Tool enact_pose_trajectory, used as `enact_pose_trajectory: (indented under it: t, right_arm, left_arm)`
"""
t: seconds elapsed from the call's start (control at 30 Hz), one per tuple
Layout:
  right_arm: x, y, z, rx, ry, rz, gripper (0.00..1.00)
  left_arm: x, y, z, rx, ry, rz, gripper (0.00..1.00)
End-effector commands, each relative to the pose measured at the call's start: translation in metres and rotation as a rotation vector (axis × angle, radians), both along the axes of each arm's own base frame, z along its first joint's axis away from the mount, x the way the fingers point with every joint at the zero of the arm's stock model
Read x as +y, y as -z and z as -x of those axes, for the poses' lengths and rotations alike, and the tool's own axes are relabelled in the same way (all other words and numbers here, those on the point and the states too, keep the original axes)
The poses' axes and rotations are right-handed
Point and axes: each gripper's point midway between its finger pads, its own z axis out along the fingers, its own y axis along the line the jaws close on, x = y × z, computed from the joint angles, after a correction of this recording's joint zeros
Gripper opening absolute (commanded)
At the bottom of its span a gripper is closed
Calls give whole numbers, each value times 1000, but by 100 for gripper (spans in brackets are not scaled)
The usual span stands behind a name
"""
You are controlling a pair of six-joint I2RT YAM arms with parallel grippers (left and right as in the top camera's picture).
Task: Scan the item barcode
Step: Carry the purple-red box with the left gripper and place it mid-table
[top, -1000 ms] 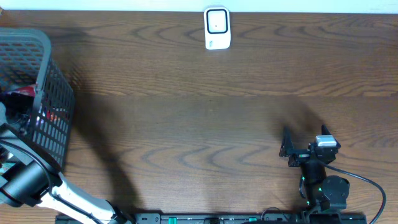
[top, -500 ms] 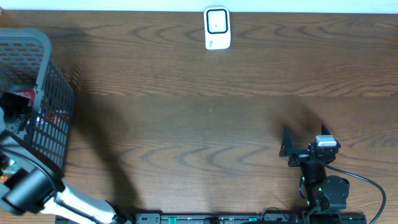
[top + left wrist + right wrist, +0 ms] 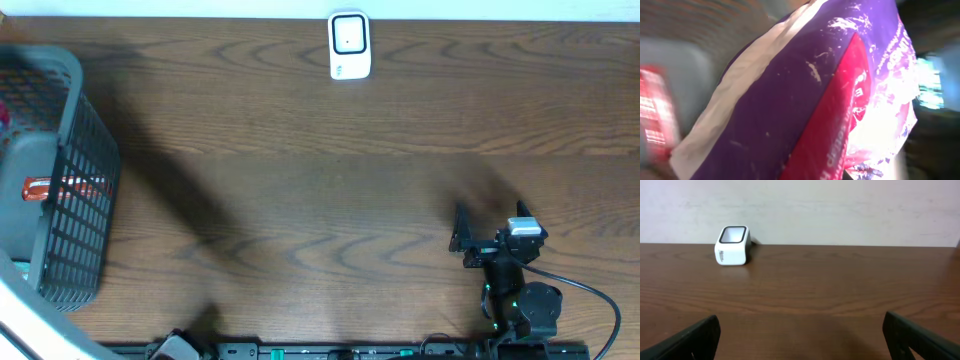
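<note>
A grey mesh basket point(image 3: 62, 190) stands at the worktop's point(image 3: 300, 180) left edge, and the white scanner point(image 3: 349, 45) sits at the far edge. The left wrist view shows the purple-and-red packet point(image 3: 805, 100), slanting from lower left to upper right, pinched by the unseen left gripper; the right gripper point(image 3: 800, 341) is spread wide, facing the scanner

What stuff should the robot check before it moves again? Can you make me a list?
1. Left end effector shut: ok.
2. Purple and red bag truly held: cannot tell; it fills the left wrist view, and the fingers are hidden.
3. Barcode spotted on the bag: cannot tell; that view is blurry.
4. Scanner standing at the far edge of the table: ok.
5. Wood between basket and scanner bare: ok.
6. Right end effector open, at the near edge, off that path: ok.
</note>
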Motion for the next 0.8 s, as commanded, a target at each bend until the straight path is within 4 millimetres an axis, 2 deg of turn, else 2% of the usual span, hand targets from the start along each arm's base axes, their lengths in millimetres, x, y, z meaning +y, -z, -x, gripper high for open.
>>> enact_pose_trajectory:
  t: [0.0, 0.1, 0.17, 0.2, 0.23, 0.37, 0.43, 0.53, 0.63, 0.77]
  right_arm:
    - [0, 0, 0, 0, 2, -10, 99]
    - [0, 0, 0, 0, 2, -10, 99]
    - [0, 0, 0, 0, 2, -10, 99]
    - [0, 0, 0, 0, 2, -10, 99]
    - [0, 0, 0, 0, 2, -10, 99]
    - [0, 0, 0, 0, 2, -10, 99]
    - [0, 0, 0, 0, 2, -10, 99]
    - [0, 0, 0, 0, 2, -10, 99]
    - [0, 0, 0, 0, 2, -10, 99]
    - [0, 0, 0, 0, 2, -10, 99]
  left_arm:
    - [-66, -31, -24, -150, 245, 136, 8]
    - [-135, -37, -48, -146, 478, 65, 8]
    - [-191, -34, -60, -128, 673, -30, 8]
    - [-222, -29, -64, -117, 782, -76, 7]
    - [-263, -19, -66, -96, 920, -116, 7]
    - [-358, 15, -63, -13, 1195, -181, 8]
    - [-389, 43, -63, 80, 1246, -230, 7]
    - [-415, 93, -66, 265, 1243, -333, 8]
    - [-427, 142, -73, 441, 1198, -440, 8]
    - [-438, 197, -82, 600, 1168, -539, 8]
